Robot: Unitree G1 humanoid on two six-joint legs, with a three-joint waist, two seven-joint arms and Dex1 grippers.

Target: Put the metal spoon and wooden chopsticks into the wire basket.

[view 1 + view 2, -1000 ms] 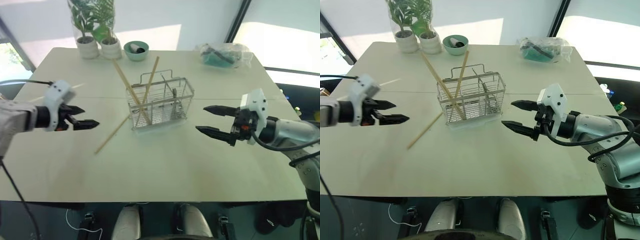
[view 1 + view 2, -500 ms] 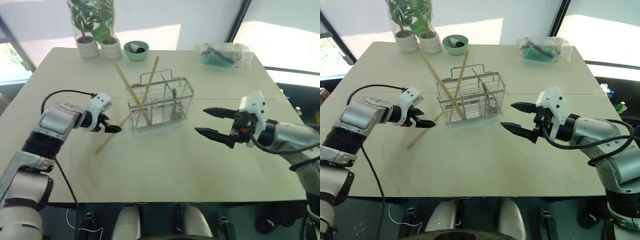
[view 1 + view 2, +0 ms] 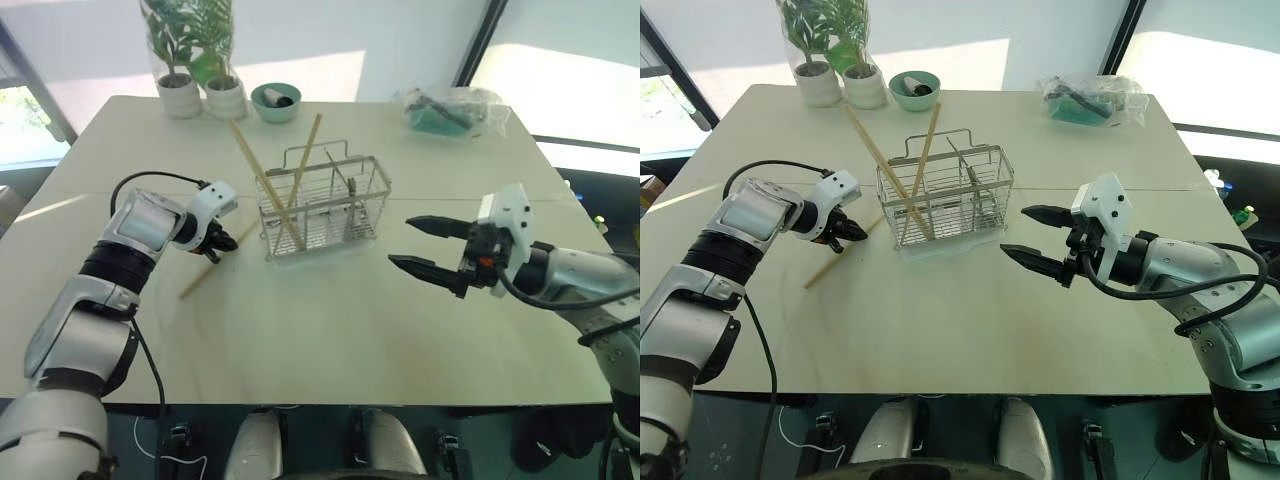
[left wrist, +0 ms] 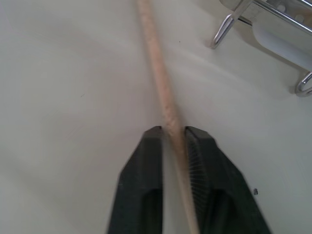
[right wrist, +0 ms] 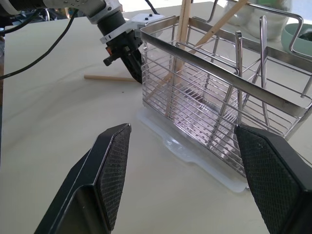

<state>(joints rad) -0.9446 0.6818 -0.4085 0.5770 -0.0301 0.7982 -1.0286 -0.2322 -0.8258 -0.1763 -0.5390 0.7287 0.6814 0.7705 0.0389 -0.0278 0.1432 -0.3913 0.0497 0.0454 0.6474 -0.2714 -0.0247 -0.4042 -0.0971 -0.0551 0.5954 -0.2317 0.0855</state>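
Reaching down-right, the left gripper (image 3: 222, 243) is pinched onto a flat chopstick (image 3: 198, 277) – it runs near-left to far-right.

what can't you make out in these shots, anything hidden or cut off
- Left wrist view: the chopstick gripped by the left pincer is cut off by the picture's top edge, so its far end is out of frame.
- Eye views: the contents of the green bowl are too small to identify.
- Eye views: what is inside the clear bag is blurred by the plastic.
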